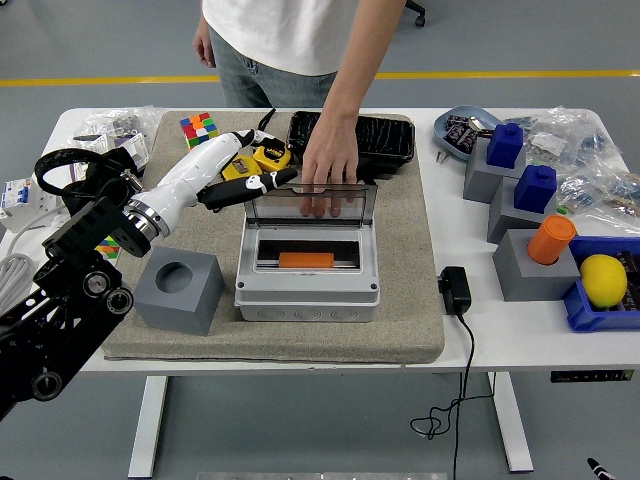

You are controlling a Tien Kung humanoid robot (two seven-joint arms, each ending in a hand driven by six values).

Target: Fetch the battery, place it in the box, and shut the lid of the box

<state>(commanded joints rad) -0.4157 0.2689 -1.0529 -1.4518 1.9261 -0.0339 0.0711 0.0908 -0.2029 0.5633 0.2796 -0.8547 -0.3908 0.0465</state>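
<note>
Box (307, 285) opening unobstructed from above and from near side; orange battery (306, 260) lies in recess. Raised lid (311, 203) walls off far side, person's hand (327, 172) against its back. Left hand (243, 178), fingers extended, reaches toward lid's left corner, filling approach from left rear. Grey cube (180, 288) stands just left of box, narrowing left flank. Tape measure (268, 156) and black tray (352, 138) crowd mat behind lid. Strip of mat (405, 280) right of box lies free; adapter (454, 290) beyond it.
</note>
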